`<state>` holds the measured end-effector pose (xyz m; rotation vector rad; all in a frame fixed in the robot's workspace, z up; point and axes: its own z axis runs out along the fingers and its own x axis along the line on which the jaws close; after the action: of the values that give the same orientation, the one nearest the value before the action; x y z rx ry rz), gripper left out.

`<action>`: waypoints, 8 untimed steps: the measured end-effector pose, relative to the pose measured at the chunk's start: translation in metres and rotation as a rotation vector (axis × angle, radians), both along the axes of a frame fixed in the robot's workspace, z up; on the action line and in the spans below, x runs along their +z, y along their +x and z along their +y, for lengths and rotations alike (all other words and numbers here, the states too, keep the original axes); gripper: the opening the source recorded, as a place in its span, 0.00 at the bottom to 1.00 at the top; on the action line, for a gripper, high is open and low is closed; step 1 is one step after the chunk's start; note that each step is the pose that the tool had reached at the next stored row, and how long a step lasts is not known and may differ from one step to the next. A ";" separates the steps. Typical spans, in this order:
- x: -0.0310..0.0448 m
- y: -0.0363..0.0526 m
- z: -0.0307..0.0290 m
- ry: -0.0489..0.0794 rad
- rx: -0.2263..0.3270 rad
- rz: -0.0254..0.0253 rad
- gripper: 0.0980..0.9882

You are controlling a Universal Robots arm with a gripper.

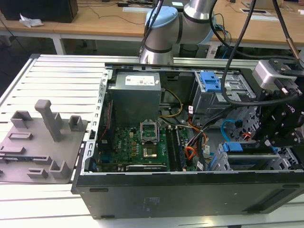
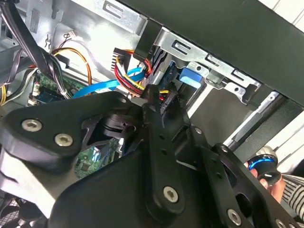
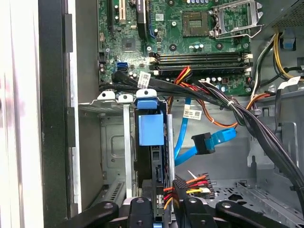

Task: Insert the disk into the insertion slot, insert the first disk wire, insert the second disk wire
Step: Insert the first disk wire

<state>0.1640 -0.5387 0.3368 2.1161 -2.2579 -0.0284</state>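
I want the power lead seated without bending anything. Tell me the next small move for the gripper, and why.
Probably ease the gripper toward the drive, which looks already slid into place. It seems to hold the plug of the orange-red-black wires just short of the drive's edge; the light-blue cable hangs loose beside it.

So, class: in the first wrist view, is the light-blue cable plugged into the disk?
No, the light-blue cable ends in a loose plug beside the disk.
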 end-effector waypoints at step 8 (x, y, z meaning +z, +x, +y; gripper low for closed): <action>0.0370 -0.0001 0.0014 0.001 0.000 -0.0011 0.01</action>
<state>0.1638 -0.5373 0.3738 2.1169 -2.2587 -0.0279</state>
